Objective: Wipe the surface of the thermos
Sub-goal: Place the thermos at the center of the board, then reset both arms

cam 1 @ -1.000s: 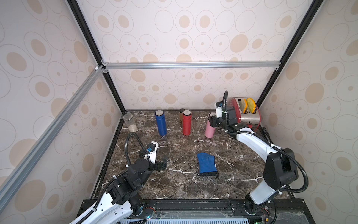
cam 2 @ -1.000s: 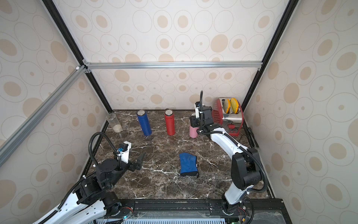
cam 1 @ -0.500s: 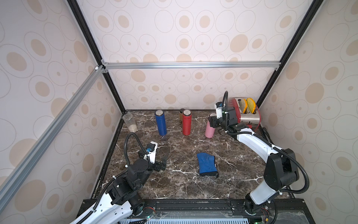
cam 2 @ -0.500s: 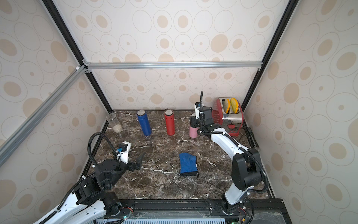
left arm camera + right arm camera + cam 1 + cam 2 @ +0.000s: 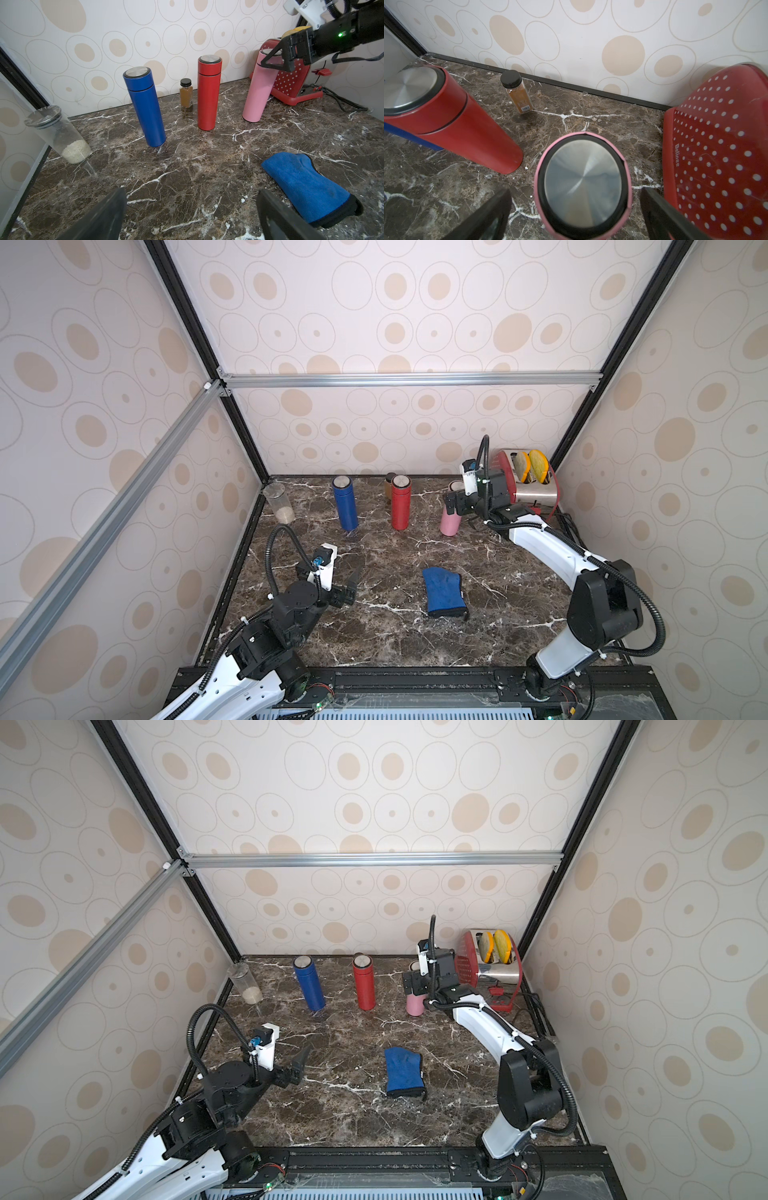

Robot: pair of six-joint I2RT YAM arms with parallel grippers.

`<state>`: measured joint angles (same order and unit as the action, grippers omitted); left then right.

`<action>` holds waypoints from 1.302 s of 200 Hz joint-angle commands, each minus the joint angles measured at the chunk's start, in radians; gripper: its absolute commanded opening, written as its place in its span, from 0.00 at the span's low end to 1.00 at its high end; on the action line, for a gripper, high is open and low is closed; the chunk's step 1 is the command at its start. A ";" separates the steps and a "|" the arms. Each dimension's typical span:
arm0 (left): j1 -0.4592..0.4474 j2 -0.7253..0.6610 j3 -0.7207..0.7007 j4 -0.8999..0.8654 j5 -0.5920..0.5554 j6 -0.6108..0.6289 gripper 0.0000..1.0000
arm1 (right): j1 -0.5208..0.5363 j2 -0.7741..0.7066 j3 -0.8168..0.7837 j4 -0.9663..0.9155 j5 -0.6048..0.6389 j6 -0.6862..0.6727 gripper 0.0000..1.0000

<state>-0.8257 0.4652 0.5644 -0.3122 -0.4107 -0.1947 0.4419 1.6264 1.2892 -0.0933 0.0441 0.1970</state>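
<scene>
Three thermoses stand in a row near the back wall: blue (image 5: 345,506), red (image 5: 400,504) and pink (image 5: 450,524). My right gripper (image 5: 576,191) is open and straddles the top of the pink thermos (image 5: 583,182). Marble shows between each finger and the thermos wall, so nothing is gripped. In the left wrist view the right gripper (image 5: 274,62) hangs at the pink thermos's (image 5: 257,95) lid. A folded blue cloth (image 5: 442,591) lies on the marble in the middle. My left gripper (image 5: 191,193) is open and empty, low over the marble to the left of the cloth (image 5: 305,182).
A red dotted toaster (image 5: 528,485) stands just right of the pink thermos, its cable (image 5: 342,104) trailing on the marble. A small spice jar (image 5: 186,93) sits behind the red thermos. A clear jar of rice (image 5: 280,504) stands in the back left corner.
My right gripper's jaws have spread wider around the top of the pink thermos. Both arms otherwise stay where they were, and the cloth has not moved.
</scene>
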 commanded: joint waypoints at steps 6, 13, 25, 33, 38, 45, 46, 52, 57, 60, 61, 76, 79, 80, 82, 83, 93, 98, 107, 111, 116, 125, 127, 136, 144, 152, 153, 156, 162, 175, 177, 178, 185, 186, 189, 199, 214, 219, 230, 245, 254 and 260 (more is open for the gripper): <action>-0.006 -0.010 -0.002 -0.010 -0.032 -0.001 0.99 | -0.001 -0.057 0.015 -0.003 -0.020 -0.020 1.00; -0.006 -0.010 -0.004 -0.004 -0.040 0.000 0.99 | 0.000 -0.066 0.018 -0.009 -0.025 -0.021 1.00; -0.006 -0.007 -0.005 0.010 -0.060 0.003 0.99 | 0.000 -0.085 0.018 -0.021 -0.032 -0.024 1.00; -0.006 -0.006 -0.005 0.020 -0.076 0.003 0.99 | 0.002 -0.099 0.015 -0.035 -0.035 -0.025 1.00; -0.006 -0.005 -0.008 0.029 -0.089 0.004 0.99 | 0.002 -0.109 0.013 -0.043 -0.036 -0.026 1.00; -0.006 -0.004 -0.015 0.047 -0.111 0.007 0.99 | 0.002 -0.129 0.006 -0.052 -0.039 -0.025 1.00; -0.006 -0.005 -0.015 0.049 -0.114 0.008 0.99 | 0.002 -0.132 0.004 -0.053 -0.039 -0.026 1.00; -0.005 -0.004 -0.023 0.065 -0.123 0.014 0.99 | 0.002 -0.153 -0.007 -0.058 -0.041 -0.024 1.00; -0.003 -0.006 -0.031 0.079 -0.126 0.019 0.99 | 0.003 -0.172 -0.021 -0.060 -0.041 -0.024 1.00; -0.002 -0.005 -0.035 0.087 -0.129 0.023 0.99 | 0.003 -0.185 -0.029 -0.061 -0.041 -0.022 1.00; -0.002 -0.005 -0.037 0.090 -0.130 0.025 0.99 | 0.003 -0.188 -0.032 -0.062 -0.039 -0.023 1.00; 0.030 0.001 -0.062 0.131 -0.141 0.027 0.99 | 0.003 -0.250 -0.068 -0.091 -0.023 -0.027 1.00; 0.041 0.001 -0.066 0.138 -0.137 0.021 0.99 | 0.001 -0.261 -0.074 -0.099 -0.021 -0.027 1.00; 0.044 0.002 -0.068 0.139 -0.134 0.021 0.99 | 0.001 -0.265 -0.077 -0.101 -0.020 -0.027 1.00; 0.054 0.002 -0.071 0.141 -0.129 0.016 0.99 | 0.000 -0.272 -0.083 -0.106 -0.016 -0.028 1.00; 0.060 0.002 -0.072 0.143 -0.122 0.015 0.99 | 0.000 -0.276 -0.086 -0.109 -0.016 -0.029 1.00; 0.112 -0.001 -0.087 0.165 -0.077 -0.006 0.99 | 0.000 -0.317 -0.118 -0.126 -0.012 -0.036 1.00; 0.131 -0.005 -0.096 0.176 -0.067 -0.013 0.99 | 0.000 -0.337 -0.139 -0.133 -0.008 -0.039 1.00; 0.157 -0.013 -0.114 0.194 -0.074 -0.013 0.99 | 0.000 -0.379 -0.182 -0.137 0.002 -0.040 1.00; 0.167 -0.018 -0.121 0.201 -0.083 -0.009 0.99 | 0.001 -0.399 -0.202 -0.137 0.008 -0.042 1.00; 0.180 -0.023 -0.129 0.207 -0.097 -0.005 0.99 | -0.002 -0.424 -0.228 -0.136 0.016 -0.041 1.00; 0.213 -0.030 -0.144 0.214 -0.105 -0.003 0.99 | -0.002 -0.470 -0.283 -0.126 0.029 -0.041 1.00; 0.222 -0.031 -0.147 0.215 -0.105 -0.003 0.99 | -0.003 -0.482 -0.295 -0.123 0.032 -0.041 1.00; 0.269 -0.031 -0.158 0.213 -0.096 -0.011 0.99 | -0.006 -0.524 -0.347 -0.113 0.044 -0.042 1.00; 0.317 -0.030 -0.170 0.210 -0.076 -0.021 0.99 | -0.007 -0.556 -0.389 -0.104 0.056 -0.043 1.00; 0.353 -0.029 -0.186 0.216 -0.068 -0.033 0.99 | -0.009 -0.581 -0.418 -0.109 0.071 -0.041 1.00; 0.357 -0.028 -0.188 0.217 -0.069 -0.033 0.99 | -0.008 -0.583 -0.422 -0.112 0.073 -0.041 1.00; 0.369 -0.028 -0.196 0.223 -0.069 -0.035 0.99 | -0.008 -0.590 -0.433 -0.114 0.081 -0.039 1.00; 0.390 -0.028 -0.211 0.237 -0.068 -0.038 0.99 | -0.009 -0.602 -0.455 -0.118 0.091 -0.045 1.00; 0.441 -0.024 -0.246 0.269 -0.057 -0.038 0.99 | -0.010 -0.624 -0.506 -0.112 0.134 -0.050 1.00; 0.449 -0.023 -0.252 0.275 -0.054 -0.037 0.99 | -0.010 -0.628 -0.514 -0.108 0.140 -0.051 1.00; 0.452 -0.023 -0.254 0.277 -0.053 -0.037 0.99 | -0.010 -0.629 -0.518 -0.106 0.143 -0.051 1.00; 0.477 -0.016 -0.268 0.289 -0.047 -0.033 0.99 | -0.012 -0.640 -0.552 -0.086 0.148 -0.063 1.00; 0.480 -0.014 -0.270 0.290 -0.046 -0.032 0.99 | -0.012 -0.643 -0.556 -0.082 0.148 -0.066 1.00; 0.490 -0.012 -0.275 0.294 -0.045 -0.030 0.99 | -0.012 -0.649 -0.572 -0.074 0.149 -0.080 1.00; 0.514 -0.002 -0.289 0.312 -0.051 -0.013 0.99 | -0.013 -0.670 -0.620 -0.038 0.186 -0.094 1.00; 0.550 0.013 -0.307 0.350 -0.050 -0.001 0.99 | -0.014 -0.708 -0.694 0.022 0.230 -0.119 1.00; 0.564 0.019 -0.308 0.361 -0.034 0.014 0.99 | -0.015 -0.720 -0.718 0.048 0.246 -0.126 1.00; 0.586 0.044 -0.310 0.392 -0.040 0.026 0.99 | -0.023 -0.736 -0.768 0.098 0.269 -0.144 1.00; 0.608 0.102 -0.339 0.489 -0.063 0.076 0.99 | -0.036 -0.728 -0.818 0.163 0.294 -0.163 1.00; 0.619 0.148 -0.365 0.572 -0.080 0.099 0.99 | -0.043 -0.714 -0.839 0.196 0.306 -0.173 1.00; 0.628 0.184 -0.378 0.626 -0.075 0.110 0.99 | -0.048 -0.700 -0.856 0.231 0.320 -0.175 1.00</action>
<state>-0.2287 0.5602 0.2352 0.0986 -0.4637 -0.1619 0.4152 0.9062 0.4831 -0.0223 0.2844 0.0719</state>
